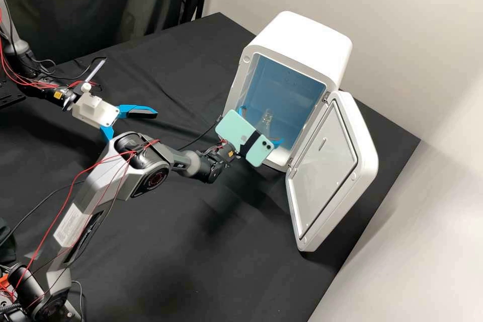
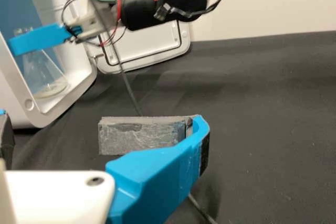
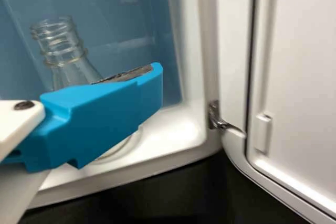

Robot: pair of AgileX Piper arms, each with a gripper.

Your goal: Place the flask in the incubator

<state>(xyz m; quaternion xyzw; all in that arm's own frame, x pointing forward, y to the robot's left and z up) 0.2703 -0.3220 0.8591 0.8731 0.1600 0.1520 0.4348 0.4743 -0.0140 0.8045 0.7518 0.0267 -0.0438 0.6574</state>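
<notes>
The white incubator stands on the bench with its door swung wide, showing the blue inside. A clear glass flask stands upright on the incubator floor. My right gripper is at the opening, open, with a blue finger on each side of the flask. In the right wrist view one blue finger crosses in front of the flask. The left wrist view shows the flask inside behind the right gripper's finger. My left gripper hangs open and empty over the bench, far left of the incubator.
The open door juts toward the bench's right edge, close to the pale wall. A mint-green phone rides on the right wrist. Red wires and a black cable trail across the black cloth.
</notes>
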